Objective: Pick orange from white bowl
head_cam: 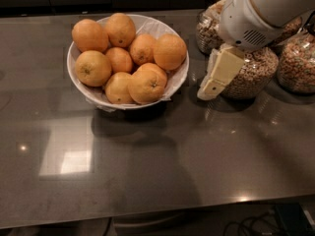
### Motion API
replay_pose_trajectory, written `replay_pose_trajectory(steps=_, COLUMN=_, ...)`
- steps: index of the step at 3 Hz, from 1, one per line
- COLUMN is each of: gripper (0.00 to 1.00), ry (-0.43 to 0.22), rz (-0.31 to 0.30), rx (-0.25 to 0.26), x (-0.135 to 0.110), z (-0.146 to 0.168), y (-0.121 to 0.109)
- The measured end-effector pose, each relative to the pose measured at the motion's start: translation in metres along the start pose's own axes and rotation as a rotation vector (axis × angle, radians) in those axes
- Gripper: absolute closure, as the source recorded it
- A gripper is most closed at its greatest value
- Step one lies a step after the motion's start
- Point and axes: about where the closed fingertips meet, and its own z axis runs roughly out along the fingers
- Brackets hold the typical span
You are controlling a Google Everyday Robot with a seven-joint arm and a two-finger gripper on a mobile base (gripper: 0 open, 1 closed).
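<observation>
**Status: pincer beside the bowl, orange not gripped**

1. We find the white bowl (178,80) on the far left part of the dark counter (162,176). It has a crinkled white lining and holds eight oranges heaped together.

2. The orange (170,51) sits at the right edge of the heap, against the bowl's right rim. Its skin is smooth and evenly deep orange. It touches the neighbouring fruit on its left and rests partly above the orange with the star-like stem mark (146,85).

3. The pincer (205,90) hangs just right of the bowl and apart from its rim. It is tilted, with its tip pointing down and to the left, high over the counter. It has hold of nothing. We cannot tell how far it is open.

4. Behind the pincer stands a glass jar of cereal (248,77). Two more jars (298,63) stand further right and further back.
</observation>
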Motion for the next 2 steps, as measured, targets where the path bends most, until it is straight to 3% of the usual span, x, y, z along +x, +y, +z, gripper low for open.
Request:
replay_pose_trajectory(steps=1, gripper=0.0, ry=-0.051, rz=-0.029, rx=0.058, x=-0.0108, z=0.0133, y=-0.0223)
replay_pose_trajectory(steps=2, gripper=0.0, ry=-0.052, rz=-0.029, rx=0.059, x=-0.0111, z=0.0132, y=-0.0224)
